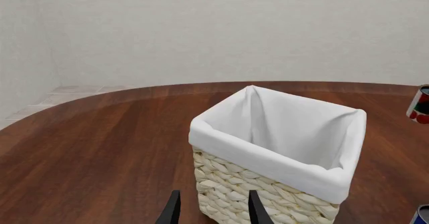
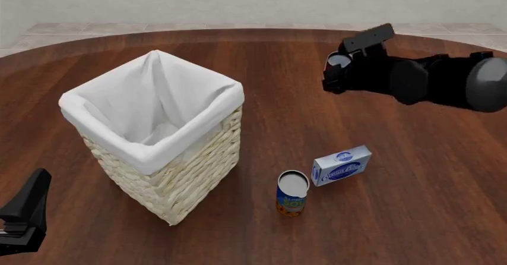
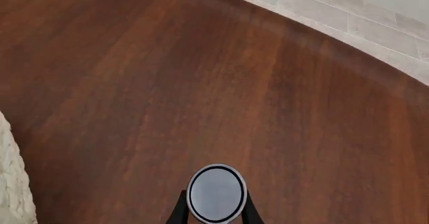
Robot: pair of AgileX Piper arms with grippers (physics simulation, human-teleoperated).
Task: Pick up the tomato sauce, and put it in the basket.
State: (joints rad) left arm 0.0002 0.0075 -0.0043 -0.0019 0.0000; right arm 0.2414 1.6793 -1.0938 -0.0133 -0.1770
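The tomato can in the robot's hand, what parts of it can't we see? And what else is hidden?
- Tomato sauce: right wrist view shows only its silver top; the label faces away. In the front view the right gripper covers most of it.
- Basket: its floor is hidden by the white liner's folds.
- Left gripper: cut off by the picture edge in the left wrist view.

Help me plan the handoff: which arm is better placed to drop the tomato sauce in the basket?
Right. The right gripper already holds the tomato sauce between its fingers, raised off the table to the right of the basket. The left gripper is empty, low beside the basket.
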